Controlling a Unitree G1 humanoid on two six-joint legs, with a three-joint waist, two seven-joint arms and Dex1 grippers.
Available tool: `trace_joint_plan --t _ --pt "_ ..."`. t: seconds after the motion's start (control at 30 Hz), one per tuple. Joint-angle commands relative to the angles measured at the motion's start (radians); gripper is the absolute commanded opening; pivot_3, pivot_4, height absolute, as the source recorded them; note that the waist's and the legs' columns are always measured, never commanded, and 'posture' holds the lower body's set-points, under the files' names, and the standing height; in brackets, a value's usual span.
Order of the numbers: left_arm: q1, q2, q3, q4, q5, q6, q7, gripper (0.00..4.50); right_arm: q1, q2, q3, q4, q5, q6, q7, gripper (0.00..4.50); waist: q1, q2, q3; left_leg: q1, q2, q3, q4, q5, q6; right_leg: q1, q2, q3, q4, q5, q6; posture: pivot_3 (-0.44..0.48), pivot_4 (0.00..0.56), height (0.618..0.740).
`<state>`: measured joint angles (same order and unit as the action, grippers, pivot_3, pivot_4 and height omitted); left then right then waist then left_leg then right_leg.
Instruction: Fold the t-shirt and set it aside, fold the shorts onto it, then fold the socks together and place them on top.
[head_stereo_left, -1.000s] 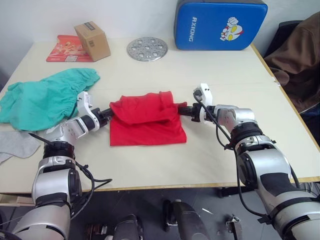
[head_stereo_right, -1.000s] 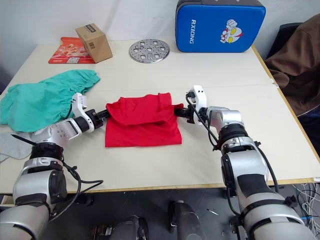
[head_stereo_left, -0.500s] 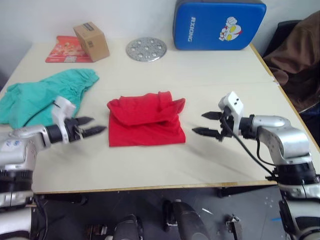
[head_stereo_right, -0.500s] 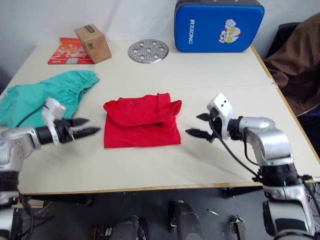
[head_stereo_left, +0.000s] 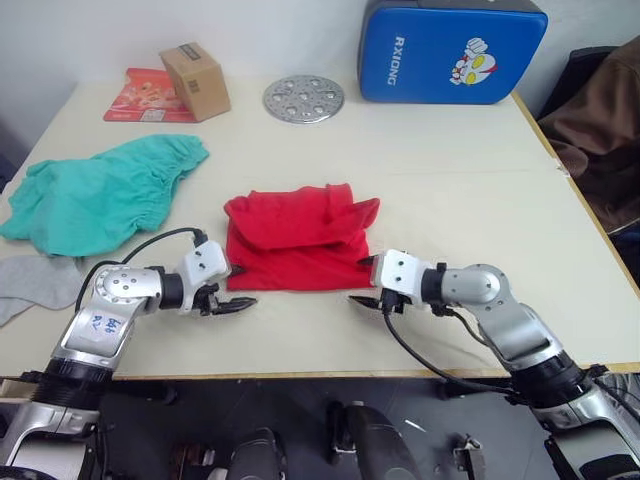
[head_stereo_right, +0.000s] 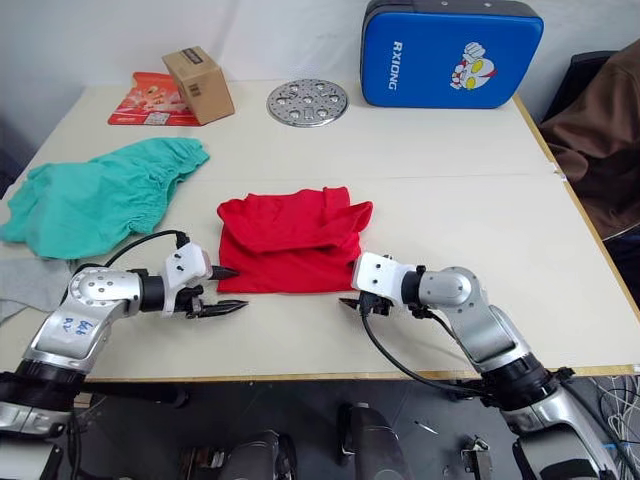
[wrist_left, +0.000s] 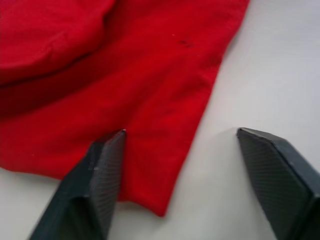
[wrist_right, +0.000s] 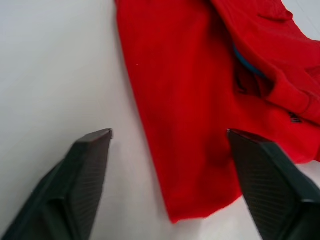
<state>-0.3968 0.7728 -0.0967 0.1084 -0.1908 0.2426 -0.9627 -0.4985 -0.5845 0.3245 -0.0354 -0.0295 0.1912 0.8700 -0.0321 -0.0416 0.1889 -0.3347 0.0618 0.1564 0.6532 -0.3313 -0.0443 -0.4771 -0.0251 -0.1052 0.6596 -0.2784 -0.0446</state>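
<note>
Both grippers have dropped from the t-shirt's (head_stereo_left: 300, 243) upper sides to its near corners, so you're set up for another fold. The left gripper (head_stereo_left: 232, 293) and right gripper (head_stereo_left: 366, 293) both stand spread wide, holding nothing. The shirt lies mid-table, shorts (head_stereo_left: 95, 193) and socks (head_stereo_left: 35, 282) left of it. Your wrist views show each jaw pair straddling a hem corner; the head views do too.
</note>
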Motion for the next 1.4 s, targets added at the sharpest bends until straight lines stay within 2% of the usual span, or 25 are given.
trace_joint_plan --t 0.03,0.23,0.27,0.3,0.4,0.5,0.7,0.77,0.87,1.0,1.07,1.13,1.2,1.27,1.37,1.4 --pt "-0.018 -0.024 -0.018 0.074 0.041 -0.019 0.003 2.19 -0.021 0.024 -0.005 0.056 -0.028 -0.050 -0.030 2.14 0.002 -0.001 0.000 0.000 0.000 0.000 0.000 0.000 0.001 0.000 0.000 0.000 0.000 0.000 0.000 0.000 0.150 0.740" --pt "0.007 -0.036 0.012 0.009 -0.055 0.069 -0.074 0.27 0.038 -0.002 -0.037 0.001 0.017 -0.062 0.020 0.03 0.004 -0.001 -0.001 0.000 0.000 -0.001 0.000 0.000 0.002 0.002 -0.001 -0.001 -0.001 0.000 0.000 0.000 0.150 0.740" --pt "0.030 -0.022 0.030 -0.038 -0.104 0.114 -0.108 0.05 0.062 -0.020 -0.047 -0.036 0.038 -0.065 0.046 0.00 0.004 -0.001 -0.001 0.000 0.000 -0.001 0.000 0.000 0.002 0.002 0.000 -0.001 -0.001 0.000 0.000 0.000 0.150 0.740" --pt "0.055 -0.005 0.047 -0.086 -0.150 0.159 -0.140 0.02 0.091 -0.042 -0.058 -0.077 0.061 -0.065 0.074 0.00 0.003 -0.001 -0.001 0.000 0.000 -0.001 0.000 0.000 0.002 0.001 0.000 -0.001 -0.001 0.000 0.000 0.000 0.150 0.740" --pt "0.165 0.072 0.098 -0.237 -0.259 0.260 -0.226 0.02 0.210 -0.129 -0.102 -0.226 0.136 -0.049 0.147 0.00 0.002 -0.002 -0.001 0.000 0.001 -0.001 -0.002 -0.001 0.002 0.001 0.000 -0.002 -0.003 0.000 0.001 0.000 0.150 0.740" --pt "0.264 0.122 0.120 -0.349 -0.300 0.310 -0.238 0.02 0.319 -0.180 -0.140 -0.327 0.161 -0.033 0.147 0.00 0.002 -0.002 -0.001 0.000 0.001 -0.001 -0.004 -0.001 0.001 0.001 0.001 -0.002 -0.004 -0.001 0.001 0.000 0.150 0.740" --pt "0.351 0.094 0.083 -0.426 -0.248 0.293 -0.152 0.02 0.433 -0.185 -0.153 -0.401 0.163 0.017 0.103 0.00 0.004 -0.001 -0.001 0.002 0.000 -0.006 -0.003 -0.005 0.008 0.010 0.001 -0.003 -0.012 -0.003 0.007 0.000 0.150 0.740" --pt "0.350 0.090 0.079 -0.417 -0.240 0.290 -0.140 0.00 0.440 -0.188 -0.161 -0.408 0.174 0.035 0.104 0.55 0.005 -0.001 -0.001 0.002 0.001 -0.008 -0.004 -0.005 0.009 0.014 0.002 -0.004 -0.015 -0.003 0.007 0.000 0.150 0.740" --pt "0.350 0.113 0.098 -0.400 -0.257 0.296 -0.169 0.70 0.445 -0.200 -0.203 -0.442 0.238 0.088 0.121 1.39 0.006 -0.001 -0.001 0.001 0.001 -0.008 -0.005 -0.005 0.009 0.014 0.002 -0.004 -0.015 -0.003 0.008 0.000 0.150 0.740" --pt "0.364 0.155 0.131 -0.403 -0.296 0.334 -0.211 1.97 0.463 -0.219 -0.281 -0.519 0.400 0.209 0.157 2.81 0.005 -0.001 -0.001 0.002 0.001 -0.008 -0.005 -0.004 0.004 0.014 0.002 -0.004 -0.014 -0.002 0.006 0.000 0.150 0.740" --pt "0.382 0.194 0.170 -0.419 -0.370 0.397 -0.267 2.55 0.462 -0.218 -0.336 -0.560 0.524 0.294 0.165 2.82 0.003 -0.002 -0.001 0.002 0.001 -0.008 -0.005 -0.004 0.004 0.014 0.002 -0.005 -0.014 -0.001 0.005 0.000 0.150 0.740" --pt "0.387 0.223 0.203 -0.423 -0.444 0.471 -0.302 2.55 0.446 -0.203 -0.362 -0.575 0.591 0.348 0.144 2.82 0.004 -0.002 -0.001 0.002 0.001 -0.008 -0.005 -0.005 0.005 0.014 0.002 -0.005 -0.014 -0.001 0.005 0.000 0.150 0.740" --pt "0.376 0.240 0.219 -0.397 -0.487 0.512 -0.333 2.60 0.413 -0.175 -0.369 -0.573 0.650 0.410 0.102 2.38 0.004 -0.002 -0.001 0.002 0.001 -0.009 -0.004 -0.007 0.008 0.014 0.002 -0.005 -0.014 -0.003 0.007 0.000 0.150 0.740" --pt "0.339 0.222 0.198 -0.346 -0.449 0.479 -0.316 2.60 0.383 -0.154 -0.356 -0.560 0.672 0.448 0.071 1.88 0.005 -0.001 -0.001 0.002 0.001 -0.009 -0.003 -0.007 0.009 0.014 0.002 -0.004 -0.014 -0.003 0.007 0.000 0.150 0.740" --pt "0.239 0.164 0.151 -0.259 -0.413 0.468 -0.279 2.04 0.368 -0.148 -0.286 -0.525 0.597 0.433 0.052 0.83 0.009 -0.001 -0.001 0.002 0.001 -0.009 -0.004 -0.007 0.009 0.014 0.002 -0.005 -0.014 -0.003 0.007 0.000 0.150 0.740" --pt "0.202 0.146 0.134 -0.231 -0.409 0.475 -0.275 1.69 0.369 -0.152 -0.257 -0.508 0.564 0.419 0.053 0.43 0.012 -0.002 -0.001 0.002 0.001 -0.009 -0.004 -0.006 0.008 0.014 0.002 -0.005 -0.014 -0.002 0.006 0.000 0.150 0.740"
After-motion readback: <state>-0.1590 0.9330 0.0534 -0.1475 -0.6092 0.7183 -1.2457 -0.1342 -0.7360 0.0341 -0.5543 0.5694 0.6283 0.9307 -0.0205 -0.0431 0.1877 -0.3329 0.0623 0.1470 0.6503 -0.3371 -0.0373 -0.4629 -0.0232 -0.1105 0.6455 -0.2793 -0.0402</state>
